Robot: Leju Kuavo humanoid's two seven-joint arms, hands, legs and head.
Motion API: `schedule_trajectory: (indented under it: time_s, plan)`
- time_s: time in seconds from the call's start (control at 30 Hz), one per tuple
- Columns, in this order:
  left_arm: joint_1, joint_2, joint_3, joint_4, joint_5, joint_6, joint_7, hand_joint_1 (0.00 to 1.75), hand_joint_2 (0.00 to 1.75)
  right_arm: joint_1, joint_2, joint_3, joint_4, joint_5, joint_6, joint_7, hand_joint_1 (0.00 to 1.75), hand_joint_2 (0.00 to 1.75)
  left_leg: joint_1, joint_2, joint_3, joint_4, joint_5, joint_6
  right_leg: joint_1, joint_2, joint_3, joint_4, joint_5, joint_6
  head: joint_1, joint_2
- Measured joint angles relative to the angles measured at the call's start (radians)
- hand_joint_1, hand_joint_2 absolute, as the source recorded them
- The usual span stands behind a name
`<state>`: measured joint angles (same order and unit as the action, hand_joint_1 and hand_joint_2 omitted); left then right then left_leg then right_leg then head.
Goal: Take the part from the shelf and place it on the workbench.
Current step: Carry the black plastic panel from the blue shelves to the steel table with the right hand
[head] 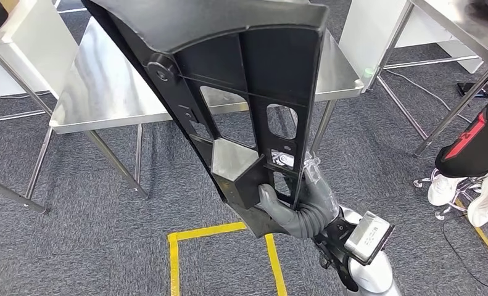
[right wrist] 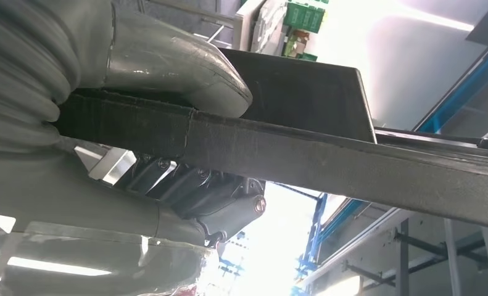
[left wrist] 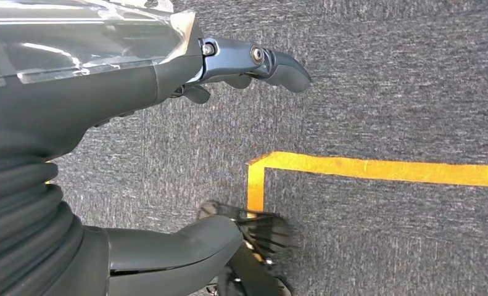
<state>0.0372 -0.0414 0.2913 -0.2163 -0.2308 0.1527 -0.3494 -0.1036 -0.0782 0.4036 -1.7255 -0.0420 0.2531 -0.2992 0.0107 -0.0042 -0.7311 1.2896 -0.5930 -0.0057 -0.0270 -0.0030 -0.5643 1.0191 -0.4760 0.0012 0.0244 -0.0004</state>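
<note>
One hand does the carrying: the right hand (head: 297, 206) clamps the bottom edge of the large black ribbed plastic panel with cut-out windows (head: 247, 92), thumb on one face and fingers behind, so the panel stands tall above the fingers with the stainless steel workbench (head: 105, 92) beyond. Left hand (left wrist: 105, 154) hangs over grey carpet (left wrist: 383, 74) beside yellow floor tape (left wrist: 377, 168), fingers apart, holding nothing. Panel looks rigid, matte, top-heavy in that low grip.

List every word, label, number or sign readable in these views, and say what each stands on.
No text can be read.
White sticker seen through the black part: print too small.
Green boxes in the right wrist view: markings blurred.
Yellow floor tape: plain line, no lettering.
</note>
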Motion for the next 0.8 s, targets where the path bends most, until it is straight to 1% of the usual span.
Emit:
schedule_trajectory:
  time_s: [0.03, 0.07, 0.1, 0.13, 0.17, 0.2, 0.27, 0.3, 0.33, 0.37, 0.4, 0.43, 0.47, 0.5, 0.53, 0.57, 0.6, 0.63, 0.67, 0.7, 0.77, 0.8]
  plan:
    - [0.000, 0.000, 0.000, -0.001, 0.000, 0.001, 0.000, 0.00, 1.75, -0.001, 0.000, 0.000, 0.000, 0.000, 0.000, 0.000, 1.75, 1.75, 0.001, 0.001, 0.012, -0.052, 0.043, 0.002, 0.000, 0.001, 0.008, 0.000, -0.006, 0.002, 0.000, 0.000]
    - [0.000, 0.000, 0.000, -0.002, 0.000, 0.001, 0.000, 0.00, 1.75, -0.002, 0.001, 0.000, 0.000, 0.000, 0.001, 0.000, 1.75, 1.75, 0.001, 0.002, 0.036, -0.122, 0.097, 0.005, -0.001, 0.002, 0.017, 0.000, -0.012, 0.005, 0.000, 0.000]
    - [0.000, 0.000, 0.001, -0.003, 0.000, 0.002, 0.000, 0.00, 1.75, -0.003, 0.001, 0.000, 0.000, 0.000, 0.001, 0.000, 1.75, 1.75, -0.001, 0.004, 0.059, -0.185, 0.131, 0.009, 0.002, 0.002, 0.024, 0.000, -0.018, 0.010, 0.000, 0.000]
    - [-0.001, 0.000, 0.001, -0.004, 0.000, 0.002, 0.000, 0.00, 1.75, -0.005, 0.002, 0.001, 0.000, 0.000, 0.001, 0.001, 1.75, 1.75, -0.003, 0.005, 0.076, -0.228, 0.145, 0.013, 0.004, 0.002, 0.029, 0.000, -0.024, 0.015, 0.000, 0.000]
    - [0.000, -0.001, 0.001, -0.004, 0.000, 0.002, 0.000, 0.00, 1.75, -0.007, 0.003, 0.001, 0.001, 0.000, 0.001, 0.002, 1.75, 1.75, -0.006, 0.005, 0.086, -0.248, 0.147, 0.019, 0.007, 0.003, 0.028, 0.000, -0.029, 0.021, 0.000, 0.000]
    - [0.000, -0.001, 0.002, -0.006, 0.000, 0.002, 0.000, 0.00, 1.75, -0.008, 0.003, 0.002, 0.001, 0.000, 0.002, 0.003, 1.75, 1.75, -0.009, 0.004, 0.088, -0.250, 0.140, 0.024, 0.010, 0.003, 0.029, -0.001, -0.034, 0.028, 0.000, 0.000]
    - [0.002, -0.003, 0.004, -0.009, 0.000, 0.002, 0.001, 0.00, 1.75, -0.011, 0.004, 0.003, 0.001, -0.001, 0.002, 0.005, 1.75, 1.75, -0.008, 0.002, 0.100, -0.255, 0.153, 0.036, 0.011, 0.002, 0.029, 0.001, -0.043, 0.041, 0.000, 0.000]
    - [0.002, -0.004, 0.006, -0.010, 0.000, 0.003, 0.001, 0.00, 1.75, -0.013, 0.004, 0.003, 0.001, -0.002, 0.002, 0.006, 1.75, 1.75, -0.006, 0.002, 0.106, -0.258, 0.157, 0.043, 0.011, 0.002, 0.026, 0.018, -0.053, 0.043, 0.001, 0.000]
    - [0.001, -0.004, 0.008, -0.012, 0.000, 0.003, 0.001, 0.00, 1.75, -0.014, 0.004, 0.004, 0.001, -0.002, 0.002, 0.006, 1.75, 1.75, -0.004, 0.002, 0.112, -0.262, 0.157, 0.049, 0.012, 0.002, 0.009, 0.057, -0.071, 0.043, 0.001, 0.000]
    - [0.001, -0.005, 0.010, -0.013, 0.000, 0.002, 0.001, 0.00, 1.75, -0.015, 0.003, 0.004, 0.001, -0.003, 0.002, 0.007, 1.75, 1.75, -0.004, 0.002, 0.116, -0.263, 0.155, 0.055, 0.012, 0.002, -0.022, 0.116, -0.095, 0.039, 0.002, 0.000]
    - [0.001, -0.005, 0.012, -0.014, -0.001, 0.002, 0.001, 0.00, 1.75, -0.016, 0.003, 0.005, 0.001, -0.003, 0.002, 0.008, 1.75, 1.75, -0.006, 0.001, 0.118, -0.263, 0.151, 0.060, 0.012, 0.002, -0.064, 0.187, -0.121, 0.035, 0.002, 0.000]
    - [0.001, -0.005, 0.014, -0.015, -0.004, 0.002, 0.002, 0.00, 1.75, -0.015, 0.002, 0.005, 0.002, -0.003, 0.001, 0.009, 1.75, 1.75, -0.008, 0.000, 0.121, -0.263, 0.147, 0.063, 0.012, 0.003, -0.105, 0.251, -0.139, 0.034, 0.002, 0.000]
    - [0.002, -0.006, 0.016, -0.016, -0.007, 0.001, 0.002, 0.00, 1.75, -0.015, 0.001, 0.006, 0.003, -0.003, 0.001, 0.011, 1.75, 1.75, -0.010, -0.002, 0.125, -0.263, 0.142, 0.065, 0.013, 0.003, -0.134, 0.287, -0.142, 0.038, 0.002, 0.000]
    - [0.004, -0.007, 0.018, -0.018, -0.011, 0.001, 0.003, 0.00, 1.75, -0.015, 0.000, 0.006, 0.004, -0.004, 0.001, 0.011, 1.75, 1.75, -0.012, -0.005, 0.131, -0.263, 0.137, 0.066, 0.013, 0.003, -0.144, 0.283, -0.127, 0.044, 0.002, 0.000]
    - [0.005, -0.008, 0.020, -0.020, -0.016, 0.000, 0.005, 0.00, 1.75, -0.015, -0.001, 0.007, 0.004, -0.004, 0.001, 0.012, 1.75, 1.75, -0.014, -0.008, 0.139, -0.263, 0.131, 0.065, 0.015, 0.003, -0.132, 0.237, -0.095, 0.051, 0.002, 0.000]
    - [0.005, -0.009, 0.023, -0.022, -0.021, -0.001, 0.006, 0.00, 1.75, -0.015, -0.001, 0.007, 0.004, -0.004, 0.001, 0.012, 1.75, 1.75, -0.016, -0.010, 0.147, -0.263, 0.125, 0.064, 0.017, 0.003, -0.105, 0.163, -0.055, 0.056, 0.002, 0.000]
    - [0.005, -0.011, 0.026, -0.024, -0.026, -0.001, 0.006, 0.00, 1.75, -0.015, -0.002, 0.008, 0.004, -0.006, 0.000, 0.012, 1.75, 1.75, -0.019, -0.013, 0.155, -0.262, 0.118, 0.062, 0.021, 0.003, -0.076, 0.092, -0.017, 0.054, 0.002, 0.000]
    - [0.006, -0.013, 0.028, -0.026, -0.030, -0.002, 0.007, 0.00, 1.75, -0.015, -0.002, 0.009, 0.004, -0.007, 0.000, 0.012, 1.75, 1.75, -0.022, -0.015, 0.160, -0.262, 0.112, 0.059, 0.025, 0.004, -0.053, 0.039, 0.010, 0.049, 0.002, 0.000]
    - [0.006, -0.014, 0.031, -0.028, -0.034, -0.002, 0.008, 0.00, 1.75, -0.015, -0.003, 0.009, 0.004, -0.008, -0.001, 0.012, 1.75, 1.75, -0.023, -0.016, 0.163, -0.261, 0.107, 0.056, 0.029, 0.004, -0.041, 0.010, 0.024, 0.042, 0.001, 0.000]
    - [0.007, -0.015, 0.034, -0.029, -0.037, -0.003, 0.009, 0.00, 1.75, -0.015, -0.003, 0.010, 0.004, -0.009, -0.001, 0.013, 1.75, 1.75, -0.024, -0.017, 0.164, -0.262, 0.104, 0.052, 0.031, 0.005, -0.037, 0.005, 0.027, 0.034, 0.001, 0.000]
    - [0.008, -0.016, 0.040, -0.032, -0.041, -0.004, 0.011, 0.00, 1.75, -0.016, -0.004, 0.010, 0.003, -0.011, -0.002, 0.013, 1.75, 1.75, -0.023, -0.016, 0.166, -0.263, 0.098, 0.043, 0.023, 0.005, -0.029, -0.004, 0.027, 0.024, 0.001, 0.000]
    - [0.009, -0.016, 0.042, -0.034, -0.041, -0.004, 0.011, 0.00, 1.75, -0.016, -0.003, 0.010, 0.002, -0.011, -0.002, 0.013, 1.75, 1.75, -0.022, -0.014, 0.163, -0.252, 0.089, 0.037, 0.017, 0.005, -0.022, -0.010, 0.026, 0.017, 0.000, 0.000]
